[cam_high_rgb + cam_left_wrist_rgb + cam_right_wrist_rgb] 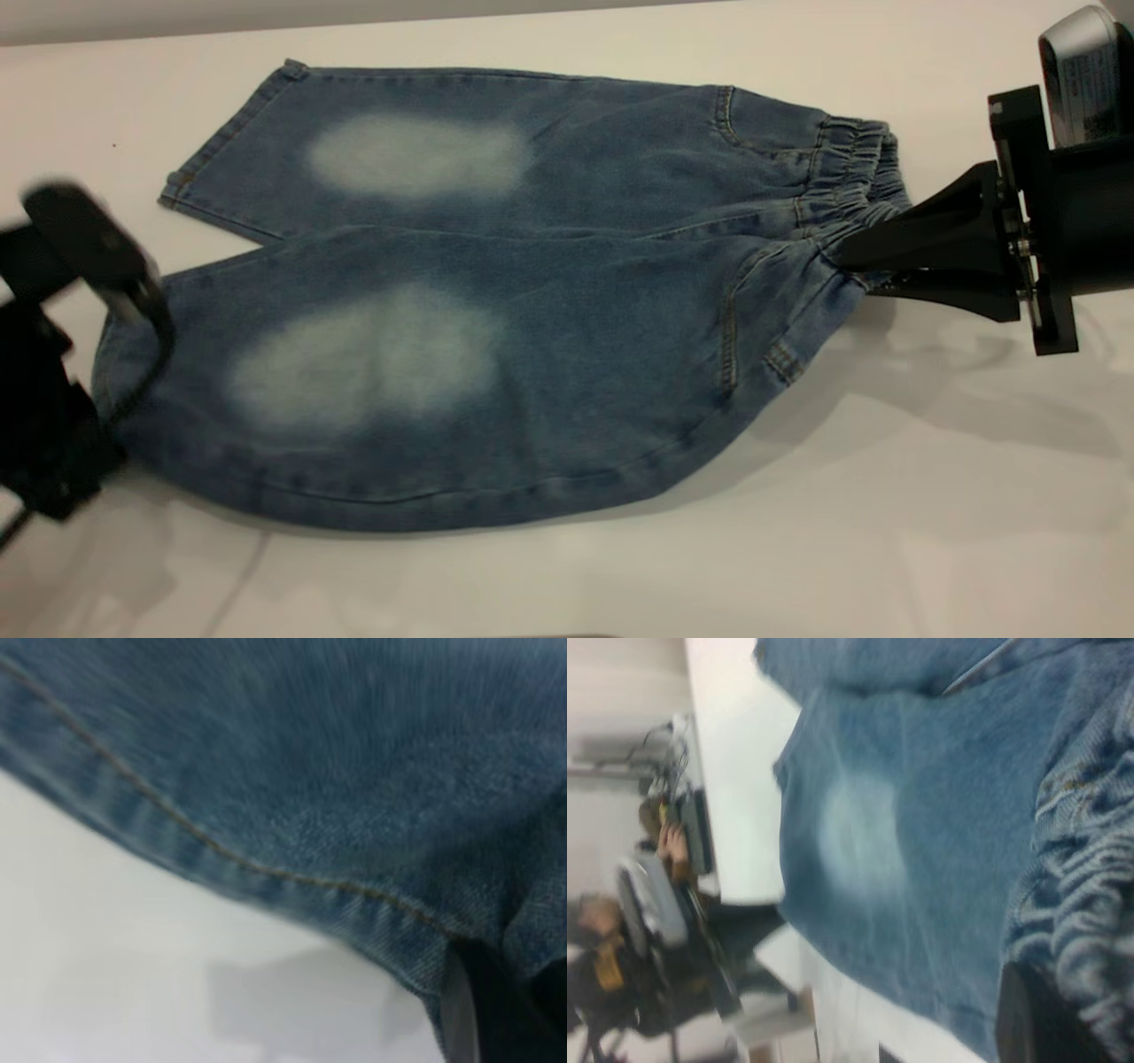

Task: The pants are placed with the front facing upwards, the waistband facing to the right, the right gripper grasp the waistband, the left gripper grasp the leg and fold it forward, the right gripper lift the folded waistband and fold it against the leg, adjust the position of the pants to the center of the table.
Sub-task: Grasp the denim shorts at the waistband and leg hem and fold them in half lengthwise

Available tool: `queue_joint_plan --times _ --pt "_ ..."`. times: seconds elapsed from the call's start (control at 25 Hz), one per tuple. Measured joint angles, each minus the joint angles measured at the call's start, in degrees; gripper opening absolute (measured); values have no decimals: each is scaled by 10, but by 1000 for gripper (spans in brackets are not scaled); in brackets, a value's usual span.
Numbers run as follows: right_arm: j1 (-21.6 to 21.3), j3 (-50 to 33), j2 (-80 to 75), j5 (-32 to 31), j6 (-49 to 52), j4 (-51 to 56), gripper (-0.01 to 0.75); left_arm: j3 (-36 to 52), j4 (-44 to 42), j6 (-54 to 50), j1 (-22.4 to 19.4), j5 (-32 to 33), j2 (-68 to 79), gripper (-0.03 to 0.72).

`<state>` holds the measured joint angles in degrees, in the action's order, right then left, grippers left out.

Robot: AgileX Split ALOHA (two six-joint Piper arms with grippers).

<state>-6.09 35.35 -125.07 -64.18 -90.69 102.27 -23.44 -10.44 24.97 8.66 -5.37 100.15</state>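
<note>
The right claw [850, 257] comes in from the right side of the bench [886, 532]. Its two black pointed fingers are squeezed tight on the waistband [855, 168], at the near part of that puckered band. The cloth bunches up where the fingers pinch it, and the near corner of the pants [496, 354] is pulled up off the bench there. A dark shadow lies under that raised side. In the right wrist view, the crinkly waistband [1081, 930] sits right by one black fingertip [1023, 1019].

The left claw [111, 416] is at the left side, at the end of the near leg. It looks blurry. Its black body and a looped black cable [151, 310] sit over the hem of that leg. In the left wrist view, the denim with its tan-stitched edge [266, 873] fills most of the picture, and a dark finger [496, 1010] is tucked at the edge of the denim. The claw seems to be gripping the leg hem, with the cloth pressed against the finger.

The pants lie front side up on the white bench, with the waistband to the right and the two legs to the left. Each leg has a pale faded oval on it. The far leg lies flat.
</note>
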Motion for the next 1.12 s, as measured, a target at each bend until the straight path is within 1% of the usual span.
queue_joint_plan --times 0.12,0.32,0.44,0.56,0.72,0.84,0.96,1.12 --pt "-1 0 0 -3 16 -24 41 0 0 0 0 20 -68 53" --pt "-1 -20 2 -3 47 -23 41 1 0 0 0 76 -179 53" --pt "-1 -66 5 -3 47 -11 41 3 2 -1 0 131 -236 53" --pt "-1 -129 5 -3 21 12 40 5 14 -8 0 181 -288 53" --pt "-1 -209 21 -4 -18 29 40 6 20 -31 0 221 -357 53" --pt "-1 -235 34 -6 -15 29 40 5 19 -64 0 214 -377 53" --pt "-1 -234 36 -7 20 29 40 -9 19 -107 0 181 -364 53" --pt "-1 -226 36 -8 73 29 40 -52 19 -124 0 134 -308 53"
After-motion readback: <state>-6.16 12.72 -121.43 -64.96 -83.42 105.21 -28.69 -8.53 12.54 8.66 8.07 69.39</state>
